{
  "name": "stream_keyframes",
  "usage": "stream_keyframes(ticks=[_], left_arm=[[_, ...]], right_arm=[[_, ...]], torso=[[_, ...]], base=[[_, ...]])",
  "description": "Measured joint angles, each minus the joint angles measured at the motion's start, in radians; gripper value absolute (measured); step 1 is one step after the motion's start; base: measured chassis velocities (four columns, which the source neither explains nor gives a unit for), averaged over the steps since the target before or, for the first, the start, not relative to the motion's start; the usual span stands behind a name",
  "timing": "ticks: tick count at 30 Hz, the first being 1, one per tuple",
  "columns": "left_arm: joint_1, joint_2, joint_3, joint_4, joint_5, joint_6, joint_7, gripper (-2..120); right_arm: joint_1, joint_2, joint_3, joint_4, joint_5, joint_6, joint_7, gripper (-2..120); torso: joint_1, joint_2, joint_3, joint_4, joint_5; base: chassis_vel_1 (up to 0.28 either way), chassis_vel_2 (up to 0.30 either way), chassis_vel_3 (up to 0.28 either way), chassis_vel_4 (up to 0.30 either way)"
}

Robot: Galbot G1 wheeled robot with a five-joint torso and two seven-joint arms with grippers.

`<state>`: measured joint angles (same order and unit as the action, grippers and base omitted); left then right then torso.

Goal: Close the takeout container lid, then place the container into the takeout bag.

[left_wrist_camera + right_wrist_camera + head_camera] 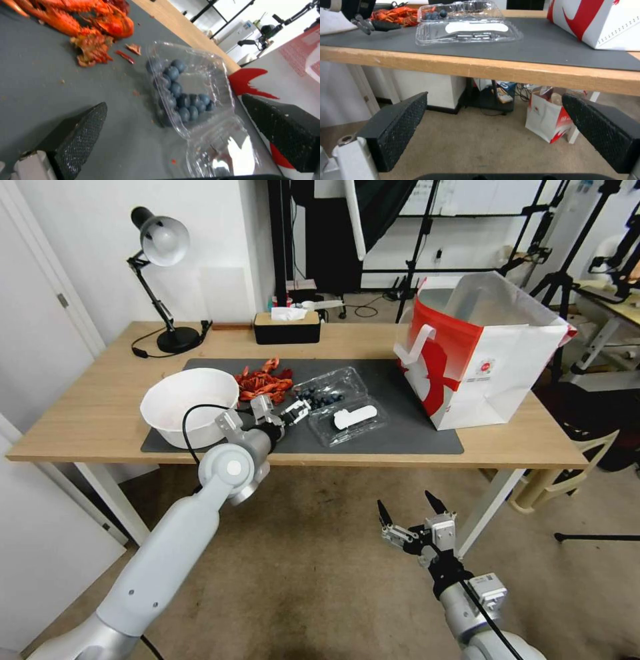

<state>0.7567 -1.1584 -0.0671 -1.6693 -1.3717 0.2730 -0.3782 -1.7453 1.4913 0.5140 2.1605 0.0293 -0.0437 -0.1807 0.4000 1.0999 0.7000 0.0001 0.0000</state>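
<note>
While box (pixel 340 405) lies open mid-frame, left claw (pixel 298 411) spread, empty beside it; careless nudge risks spilling berries (pixel 181 100). Right claw (pixel 412 508) spread, lower frame.

The takeout container (pixel 325 392) lay wide open on the worktop's dark mat, a clear ribbed clamshell with dark blueberries bunched in its far half. The lid (pixel 351 421), bearing a white oblong label, lay flat on the near side. The takeout bag (pixel 481 353), white with red panels, stood upright and open to its right.
</note>
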Motion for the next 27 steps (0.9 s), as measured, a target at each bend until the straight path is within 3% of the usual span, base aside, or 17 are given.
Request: stream_keyframes(ticks=[11, 27], left_arm=[[-0.069, -0.026, 0.022, 0.075, -0.024, -0.009, 0.005, 100], [-0.111, -0.058, 0.040, 0.116, -0.046, -0.015, 0.007, 100]], right_arm=[[-0.008, 0.009, -0.003, -0.008, -0.016, 0.011, -0.001, 100], [-0.015, 0.014, 0.001, -0.019, -0.030, 0.020, -0.001, 100]], torso=[[0.000, 0.000, 0.000, -0.0001, 0.0001], [0.000, 0.000, 0.000, -0.0001, 0.0001]], base=[[0.000, 0.000, 0.000, 0.000], [0.000, 0.000, 0.000, 0.000]])
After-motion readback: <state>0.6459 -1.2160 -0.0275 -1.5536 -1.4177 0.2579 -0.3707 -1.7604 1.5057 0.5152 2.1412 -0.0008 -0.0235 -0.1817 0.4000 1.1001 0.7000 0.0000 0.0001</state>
